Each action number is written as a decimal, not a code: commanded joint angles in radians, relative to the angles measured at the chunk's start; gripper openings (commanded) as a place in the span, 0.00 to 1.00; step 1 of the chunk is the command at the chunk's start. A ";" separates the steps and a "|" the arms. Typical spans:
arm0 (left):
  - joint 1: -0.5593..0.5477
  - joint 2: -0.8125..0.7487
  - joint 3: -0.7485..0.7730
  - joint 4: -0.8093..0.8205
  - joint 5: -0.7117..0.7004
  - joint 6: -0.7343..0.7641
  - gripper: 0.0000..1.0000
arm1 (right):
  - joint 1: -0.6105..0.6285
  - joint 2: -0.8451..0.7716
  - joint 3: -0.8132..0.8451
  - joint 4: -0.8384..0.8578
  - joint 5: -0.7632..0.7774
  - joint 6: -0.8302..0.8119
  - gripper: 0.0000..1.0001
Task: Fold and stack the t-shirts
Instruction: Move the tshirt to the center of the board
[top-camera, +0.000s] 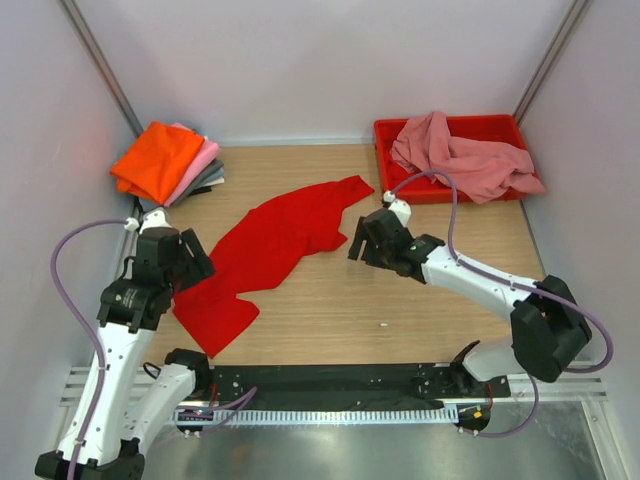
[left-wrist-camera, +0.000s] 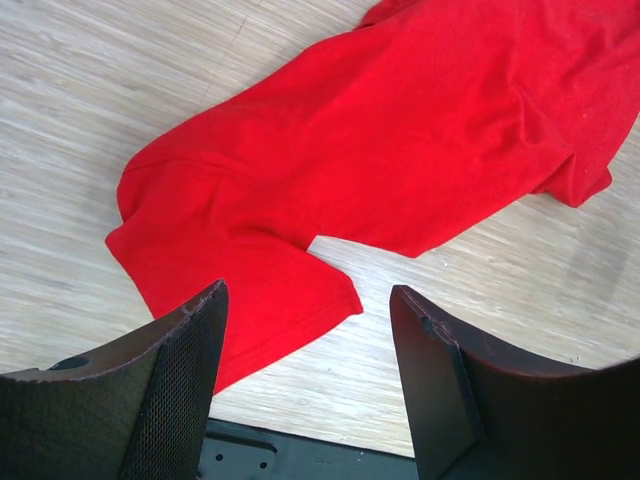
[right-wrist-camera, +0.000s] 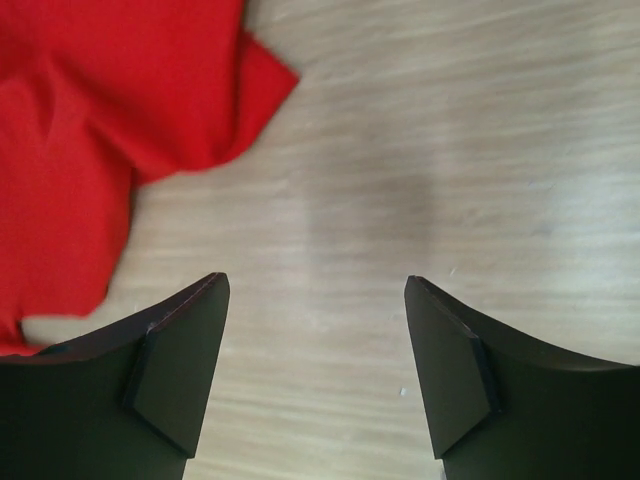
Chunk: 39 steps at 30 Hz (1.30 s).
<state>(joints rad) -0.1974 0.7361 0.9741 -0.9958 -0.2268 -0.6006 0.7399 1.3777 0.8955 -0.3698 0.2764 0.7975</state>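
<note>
Overhead, left-wrist and right-wrist views of the working area. The bright red t-shirt (top-camera: 285, 245) is lying unfolded and rumpled on the wooden bench (top-camera: 400, 300), stretching on a diagonal from near the left arm towards the far right.

The left hand (top-camera: 195, 265) is hovering over the shirt's near-left end. In its wrist view the hand (left-wrist-camera: 307, 295) is standing wide open and gripping nothing, with the red cloth (left-wrist-camera: 400, 130) and one sleeve lying below and ahead of the fingers (left-wrist-camera: 190, 360).

The right hand (top-camera: 362, 240) is hanging just beside the shirt's far-right edge. In its own view this hand (right-wrist-camera: 315, 285) is likewise gaping and empty, over bare wood, with the red cloth (right-wrist-camera: 90, 100) lying to the upper left of the fingers (right-wrist-camera: 170, 380).

At the far left corner a folded stack is resting against the wall: the orange t-shirt (top-camera: 155, 160) on top, the light pink t-shirt (top-camera: 195, 165) and the grey t-shirt (top-camera: 212, 178) showing beneath.

At the far right the rigid red tray (top-camera: 490, 121) is holding the dusty pink t-shirt (top-camera: 465, 160), crumpled and spilling over the tray's near-right rim. The right arm's purple cable (top-camera: 454, 210) is arching across the tray's front wall.
</note>
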 joint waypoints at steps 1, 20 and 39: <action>-0.004 0.020 0.008 0.032 0.027 0.010 0.67 | -0.076 0.070 0.012 0.124 -0.068 -0.073 0.76; -0.004 0.008 0.000 0.037 0.009 0.002 0.67 | -0.143 0.567 0.321 0.242 -0.198 -0.139 0.51; 0.001 -0.012 0.000 0.037 -0.003 -0.002 0.67 | -0.188 0.012 0.414 -0.021 -0.299 -0.060 0.01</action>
<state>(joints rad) -0.1989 0.7406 0.9737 -0.9852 -0.2169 -0.5991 0.5594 1.4384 1.1973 -0.3328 0.0315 0.7109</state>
